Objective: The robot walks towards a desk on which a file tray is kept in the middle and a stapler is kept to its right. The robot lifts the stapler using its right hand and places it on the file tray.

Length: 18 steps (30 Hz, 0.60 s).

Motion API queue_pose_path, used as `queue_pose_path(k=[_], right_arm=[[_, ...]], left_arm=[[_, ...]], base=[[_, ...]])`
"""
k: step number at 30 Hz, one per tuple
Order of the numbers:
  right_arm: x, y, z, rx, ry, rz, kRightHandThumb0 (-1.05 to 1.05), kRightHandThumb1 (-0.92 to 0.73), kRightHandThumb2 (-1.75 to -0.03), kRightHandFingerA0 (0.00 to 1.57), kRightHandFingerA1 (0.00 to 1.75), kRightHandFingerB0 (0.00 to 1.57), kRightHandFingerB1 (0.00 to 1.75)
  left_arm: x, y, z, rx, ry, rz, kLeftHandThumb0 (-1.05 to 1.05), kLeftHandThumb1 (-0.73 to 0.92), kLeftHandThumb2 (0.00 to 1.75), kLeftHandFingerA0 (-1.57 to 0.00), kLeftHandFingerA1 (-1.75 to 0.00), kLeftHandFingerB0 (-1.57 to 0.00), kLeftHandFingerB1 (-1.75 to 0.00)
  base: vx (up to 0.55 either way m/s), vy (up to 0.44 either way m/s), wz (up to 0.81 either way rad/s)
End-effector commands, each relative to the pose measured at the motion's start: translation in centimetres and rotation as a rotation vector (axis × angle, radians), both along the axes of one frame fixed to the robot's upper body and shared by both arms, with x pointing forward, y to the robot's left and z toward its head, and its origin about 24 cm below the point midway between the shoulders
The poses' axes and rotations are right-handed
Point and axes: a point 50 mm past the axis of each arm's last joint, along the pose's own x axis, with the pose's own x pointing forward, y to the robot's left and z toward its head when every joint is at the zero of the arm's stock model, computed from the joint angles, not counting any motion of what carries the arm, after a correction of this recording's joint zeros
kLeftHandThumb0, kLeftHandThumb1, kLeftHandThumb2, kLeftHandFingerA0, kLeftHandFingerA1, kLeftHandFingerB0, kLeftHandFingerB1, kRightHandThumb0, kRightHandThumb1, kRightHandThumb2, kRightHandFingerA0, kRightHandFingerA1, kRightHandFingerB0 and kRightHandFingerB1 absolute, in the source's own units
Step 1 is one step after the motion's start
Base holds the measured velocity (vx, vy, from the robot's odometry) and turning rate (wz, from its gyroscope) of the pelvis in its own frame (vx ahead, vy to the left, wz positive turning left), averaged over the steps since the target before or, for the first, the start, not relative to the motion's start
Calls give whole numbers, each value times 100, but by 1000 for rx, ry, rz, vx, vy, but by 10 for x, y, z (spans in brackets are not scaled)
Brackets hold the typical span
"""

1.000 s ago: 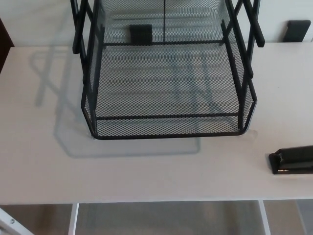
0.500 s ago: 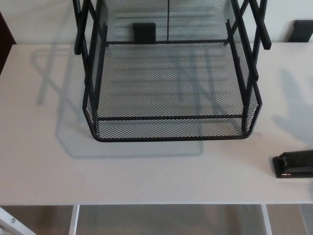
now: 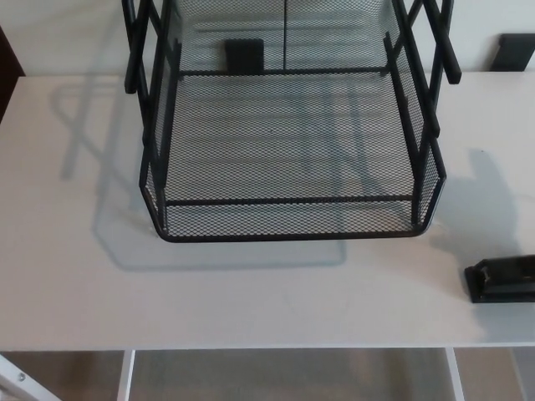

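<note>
Black mesh tray (image 3: 288, 236) stands mid-desk (image 3: 67, 276), front rim toward camera. Stapler (image 3: 501, 279), black, lies flat on desk right of tray's front corner, apart from it, outside tray, partly cut off by picture edge. Grey shadow (image 3: 483, 196) falls on desk just right of tray. Dark block (image 3: 244, 54) shows through mesh behind tray. Neither hand in frame; open or closed cannot be told.

White desk (image 3: 251, 301) bearing two black things
A mesh file tray (image 3: 292, 219) is set at the middle; a stapler (image 3: 501, 280) is laid flat to its right, apart from it, partly out of view.
</note>
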Motion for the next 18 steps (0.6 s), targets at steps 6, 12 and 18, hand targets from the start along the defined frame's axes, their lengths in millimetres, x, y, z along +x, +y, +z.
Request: queue_pose_path(k=[6,12,18], right_arm=[[0,12,-52,-258,300,-13,-72,-43,-77,0,0,4,9],[-3,9,-69,-335,368,-45,-75,-44,-78,0,0,4,12],[-13,12,-76,-438,428,-18,-76,-44,-81,0,6,1,15]], left_arm=[[2,5,5,46,12,-12,-87,60,123,-20,-80,0,-56],[1,7,6,47,16,-1,-87,60,122,-21,-80,0,-54],[1,7,5,61,19,6,-87,64,130,-11,-70,-5,-52]], base=[[0,0,0],[0,0,0],[0,0,0]])
